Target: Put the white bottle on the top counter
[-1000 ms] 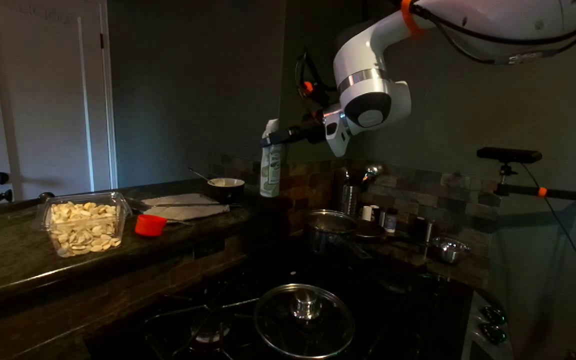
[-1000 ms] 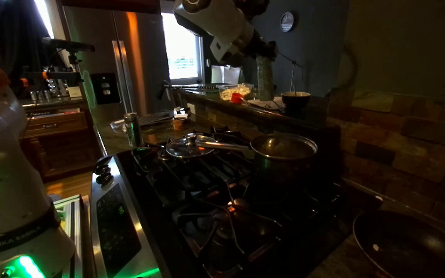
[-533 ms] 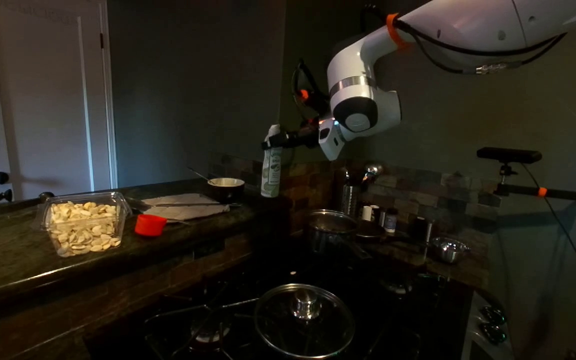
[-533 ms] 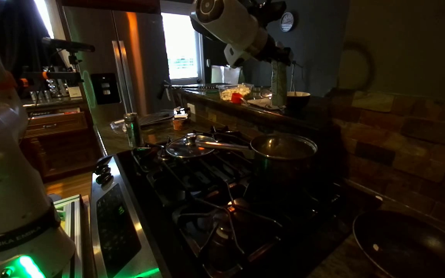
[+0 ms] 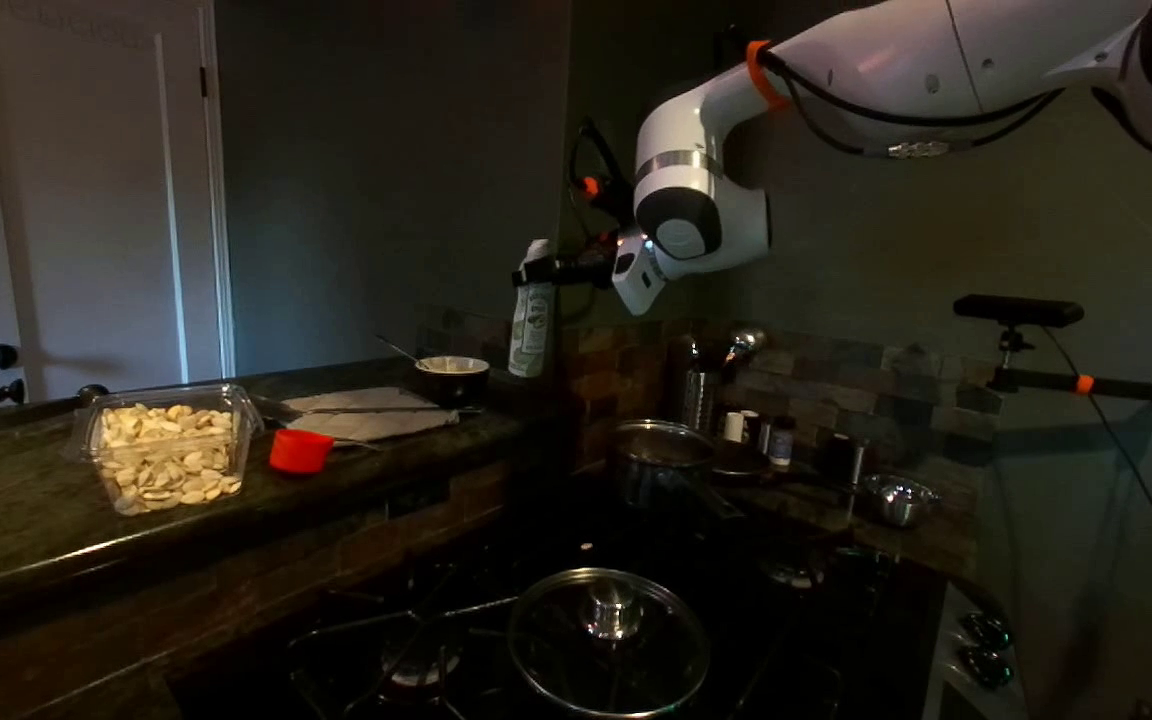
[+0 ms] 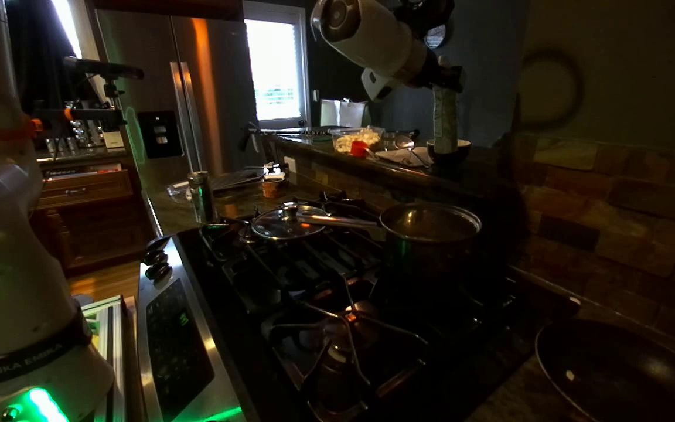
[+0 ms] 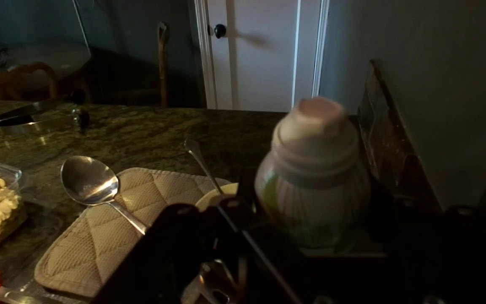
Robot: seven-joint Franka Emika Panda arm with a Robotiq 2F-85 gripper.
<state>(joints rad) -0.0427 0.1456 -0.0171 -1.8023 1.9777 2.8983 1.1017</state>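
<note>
White bottle [image 5: 532, 325] is held by the gripper [image 5: 534, 272]: jaws clamped round its upper body, just below the neck, a dark finger either side in the wrist view. Cap end points up, base down. Long axis near vertical but not plumb: in both exterior views the top tips slightly toward the arm [image 5: 701, 140], base kicked out the opposite way. Wrist view looks down on cap and shoulder; lower body is hidden there. Greenish label side visible, too dim to read.

Location: wall end of the top counter [image 5: 16, 505]. In an exterior view its lower end covers part of the dark bowl [image 6: 462, 154]. Can't tell whether the base touches the stone.

Also on the counter: quilted pad [image 7: 78, 257], big spoon [image 7: 89, 181] with its handle across the pad, clear tub [image 5: 250, 412] of pale pieces, red measuring cup [image 5: 300, 452] just beside the tub. Lower down, a glass lid [image 6: 290, 227] and a saucepan [image 6: 431, 252] sit on the black cooktop [image 6: 255, 340].
</note>
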